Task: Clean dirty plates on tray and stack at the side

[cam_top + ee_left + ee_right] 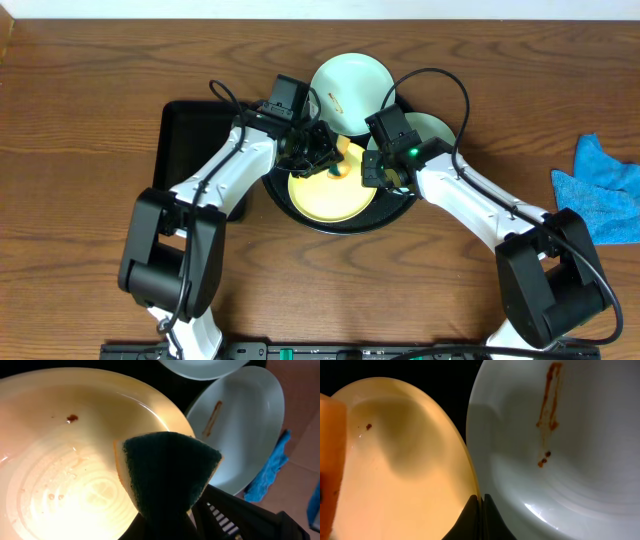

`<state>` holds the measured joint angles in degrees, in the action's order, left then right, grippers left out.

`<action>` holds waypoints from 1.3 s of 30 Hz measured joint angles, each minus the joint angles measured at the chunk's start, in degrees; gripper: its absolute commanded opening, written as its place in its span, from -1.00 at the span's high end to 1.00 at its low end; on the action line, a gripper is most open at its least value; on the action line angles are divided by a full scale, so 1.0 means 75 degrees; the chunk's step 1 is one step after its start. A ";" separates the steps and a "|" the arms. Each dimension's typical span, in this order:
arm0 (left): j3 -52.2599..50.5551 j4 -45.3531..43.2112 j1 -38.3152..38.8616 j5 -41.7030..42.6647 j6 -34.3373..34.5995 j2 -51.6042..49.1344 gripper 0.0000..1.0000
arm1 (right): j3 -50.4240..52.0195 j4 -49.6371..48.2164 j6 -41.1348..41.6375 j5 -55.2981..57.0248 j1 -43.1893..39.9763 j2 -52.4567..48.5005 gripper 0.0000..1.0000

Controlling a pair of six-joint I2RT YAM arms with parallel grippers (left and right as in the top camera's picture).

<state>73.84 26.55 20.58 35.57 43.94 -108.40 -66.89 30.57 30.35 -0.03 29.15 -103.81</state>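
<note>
The round black tray (285, 205) holds a pale yellow plate (325, 198) with a small brown spot (72, 418). My left gripper (322, 160) is shut on a green-and-yellow sponge (170, 470) held over the plate's far rim. My right gripper (481, 502) is shut on the yellow plate's (405, 470) right rim. A mint plate (560, 450) with a brownish smear (550, 400) lies beside it, partly under the right arm (435, 130). Another mint plate (350, 88) lies over the tray's back part.
A rectangular black tray (185, 135) sits at the left, under the left arm. A blue cloth (600, 190) lies at the table's right edge. The table (80, 120) is brown wood.
</note>
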 measured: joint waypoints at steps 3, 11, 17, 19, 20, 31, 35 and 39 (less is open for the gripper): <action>0.0000 -0.0003 0.0000 0.0000 0.0050 -0.0134 0.85 | 0.0000 -0.0003 0.0000 0.0000 0.0000 0.0000 0.98; 0.0000 -0.0396 0.0003 -0.0003 0.0169 -0.0574 0.85 | 0.0000 0.0000 0.0000 0.0000 0.0000 0.0000 0.98; 0.0000 -0.0428 0.0003 -0.0137 0.0172 -0.0638 0.85 | 0.0000 0.0000 -0.0003 0.0000 0.0000 0.0000 0.98; 0.0000 -0.0510 0.0003 -0.0160 0.0172 -0.0656 0.85 | 0.0000 0.0000 0.0000 0.0000 0.0000 0.0000 0.98; 0.0000 -0.0577 0.0003 -0.0172 0.0172 -0.0694 0.85 | 0.0000 0.0000 0.0000 0.0000 0.0000 0.0000 0.98; 0.0000 -0.0184 0.0000 -0.0221 0.0321 -0.0950 0.85 | 0.0000 0.0006 0.0000 -0.0003 0.0000 0.0000 0.98; 0.0003 0.0020 -0.0017 -0.0219 0.0344 -0.0950 0.85 | 0.0000 0.0012 0.0000 -0.0003 0.0000 0.0000 0.98; 0.0003 0.0038 -0.0067 -0.0195 0.0344 -0.0950 0.85 | 0.0000 0.0009 0.0000 -0.0003 0.0000 0.0000 0.98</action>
<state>73.87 26.83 20.08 34.11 46.52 -115.52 -66.89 30.63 30.35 -0.05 29.15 -103.81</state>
